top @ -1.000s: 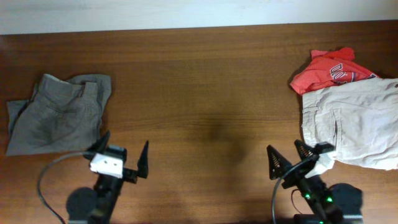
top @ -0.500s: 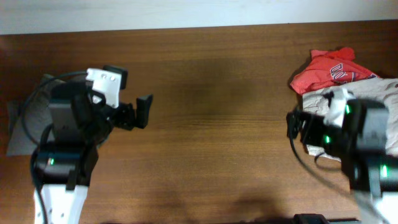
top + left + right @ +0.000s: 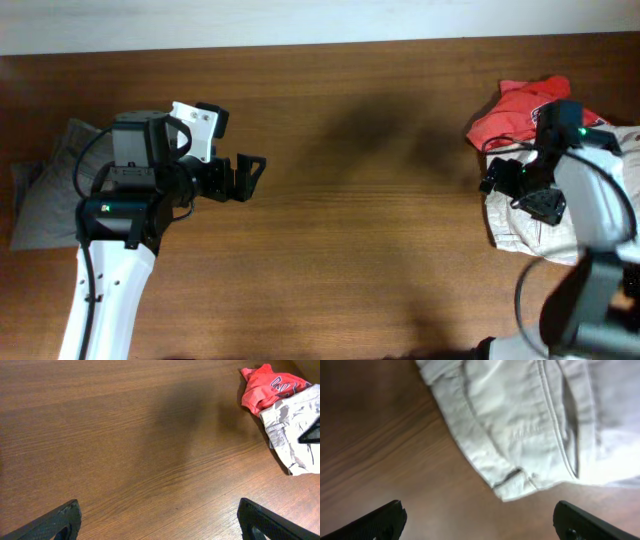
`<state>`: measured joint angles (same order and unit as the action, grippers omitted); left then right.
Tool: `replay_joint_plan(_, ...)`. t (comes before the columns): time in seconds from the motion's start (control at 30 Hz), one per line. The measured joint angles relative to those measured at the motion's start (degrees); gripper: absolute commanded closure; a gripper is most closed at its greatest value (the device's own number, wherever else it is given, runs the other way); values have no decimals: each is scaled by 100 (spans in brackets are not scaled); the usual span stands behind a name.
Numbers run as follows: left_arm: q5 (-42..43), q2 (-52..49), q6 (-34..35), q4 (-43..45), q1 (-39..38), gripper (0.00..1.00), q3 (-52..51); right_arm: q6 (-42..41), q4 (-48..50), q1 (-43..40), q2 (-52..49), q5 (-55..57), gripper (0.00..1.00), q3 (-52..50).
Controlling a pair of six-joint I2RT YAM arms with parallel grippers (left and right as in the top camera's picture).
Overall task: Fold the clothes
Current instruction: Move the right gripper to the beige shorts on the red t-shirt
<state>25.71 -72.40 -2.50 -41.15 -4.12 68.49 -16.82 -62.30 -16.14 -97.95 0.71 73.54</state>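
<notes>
- While both hands stand spread and hold nothing, the pale shorts (image 3: 507,222) lie rumpled at the counter's (image 3: 350,250) 3 o'clock edge, touching a red T-shirt (image 3: 520,110) on their 12 o'clock side.
- Right hand (image 3: 480,522) hovers above the waistband, at the shorts' 9 o'clock side.
- Left hand (image 3: 250,178) hangs well apart, toward the counter's 9 o'clock, near darker shorts (image 3: 45,195).
- Handling, judged: light, limp woven cotton, not fragile. It will likely drape and drag rather than slide.
- Hold, judged: the stitched waistband is the firmest part. Pinch its corners, one per hand, by the belt loop (image 3: 512,477).
- Risk: catching the T-shirt along with it.
</notes>
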Motion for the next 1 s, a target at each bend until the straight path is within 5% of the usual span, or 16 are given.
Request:
replay_joint_plan(0.23, -37, -4, 0, -4, 0, 1, 0, -278, 680, 48, -796, 339, 1, -85)
replay_joint_plan(0.33, -48, -4, 0, -4, 0, 1, 0, -424, 903, 48, -970, 540, 8, -201)
replay_joint_plan(0.47, -63, -4, 0, 0, 0, 1, 0, -610, 1165, 48, -1106, 730, 69, -365)
replay_joint_plan(0.6, -63, -4, 0, 17, 0, 1, 0, -710, 1139, 46, -1104, 855, 91, -380)
replay_joint_plan(0.77, -66, -4, 0, 90, 0, 1, 0, -710, 654, 33, -772, 887, 96, -332)
replay_joint_plan(1.0, -63, -4, 0, 210, 0, 1, 0, -238, 162, 269, 1091, 240, 96, 334)
